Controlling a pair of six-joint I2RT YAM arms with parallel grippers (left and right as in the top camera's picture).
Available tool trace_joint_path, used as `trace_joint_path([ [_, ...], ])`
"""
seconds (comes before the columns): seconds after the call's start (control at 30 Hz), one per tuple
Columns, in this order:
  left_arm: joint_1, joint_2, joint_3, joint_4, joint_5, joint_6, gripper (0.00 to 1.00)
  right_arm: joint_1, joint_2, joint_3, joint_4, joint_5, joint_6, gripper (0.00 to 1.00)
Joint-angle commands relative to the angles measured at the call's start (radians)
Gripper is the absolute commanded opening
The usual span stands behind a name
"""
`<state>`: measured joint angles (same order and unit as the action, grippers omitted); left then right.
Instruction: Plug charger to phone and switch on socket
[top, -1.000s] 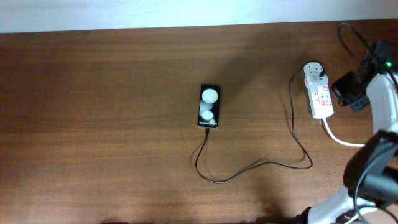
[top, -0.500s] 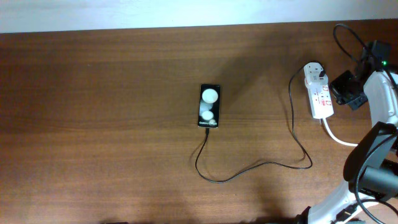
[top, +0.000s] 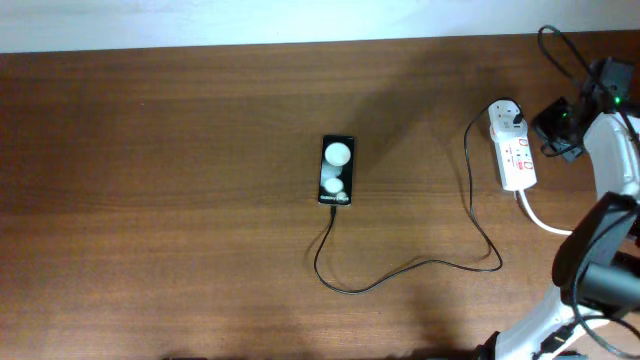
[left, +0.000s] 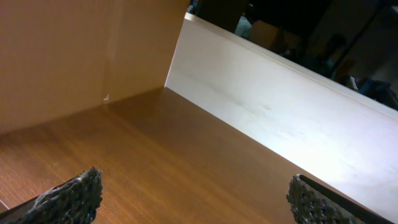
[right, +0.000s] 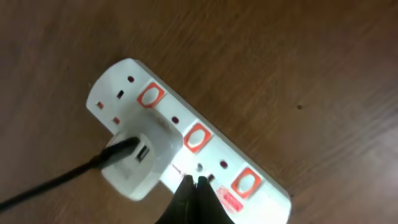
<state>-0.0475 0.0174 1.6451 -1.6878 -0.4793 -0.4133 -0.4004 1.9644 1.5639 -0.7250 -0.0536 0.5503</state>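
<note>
Wooden bench (top: 150, 200), seen from overhead, with the right arm (top: 615, 170) at its right edge. The left arm does not appear in the overhead view.

The white power strip (top: 517, 155) lies at the far right of the bench, its thick white cord (top: 545, 222) trailing toward the near side. The phone (top: 337, 170) lies flat at the centre, well apart from the strip. The charger cable (top: 420, 265) runs from the phone's near end, loops toward the near side, and rises to the white plug adapter (right: 140, 158) seated in the strip. The cable meets the phone's edge, though whether its tip is fully seated is too small to tell.

Judged from this layout, the plugging step looks done and the switching step is in hand. The next move calls for a short downward press on the middle red switch (right: 194, 137), which appears to serve the occupied outlet. The tip must be shifted toward the switch, clear of the adapter body.

The right arm reaches in from the right, its wrist pointing down at the strip. The right claw (right: 191, 186) has its fingers brought together on nothing. Its tip sits over the strip's near edge, just beside the adapter, between the middle and end switches.

The left claw (left: 196, 199) is spread wide apart and empty, high over bare bench beside a pale wall.
</note>
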Motion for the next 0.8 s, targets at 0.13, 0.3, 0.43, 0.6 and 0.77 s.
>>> trace_joint_path([
  [0.13, -0.002, -0.010, 0.002, 0.000, -0.004, -0.013, 0.99, 0.021, 0.132, 0.054, 0.013, -0.021, -0.022, 0.04],
  [0.3, -0.002, -0.010, 0.002, 0.000, -0.004, -0.013, 0.99, 0.021, 0.186, 0.054, 0.058, -0.029, -0.022, 0.04],
  [0.43, -0.002, -0.010, 0.002, 0.000, -0.004, -0.013, 0.99, 0.021, 0.186, 0.054, 0.085, -0.033, -0.022, 0.04],
  [0.6, -0.002, -0.010, 0.002, 0.000, -0.004, -0.013, 0.99, 0.057, 0.201, 0.054, 0.086, -0.043, -0.023, 0.04],
  [0.77, -0.002, -0.010, 0.002, 0.000, -0.004, -0.013, 0.99, 0.103, 0.265, 0.054, 0.047, -0.045, -0.023, 0.04],
])
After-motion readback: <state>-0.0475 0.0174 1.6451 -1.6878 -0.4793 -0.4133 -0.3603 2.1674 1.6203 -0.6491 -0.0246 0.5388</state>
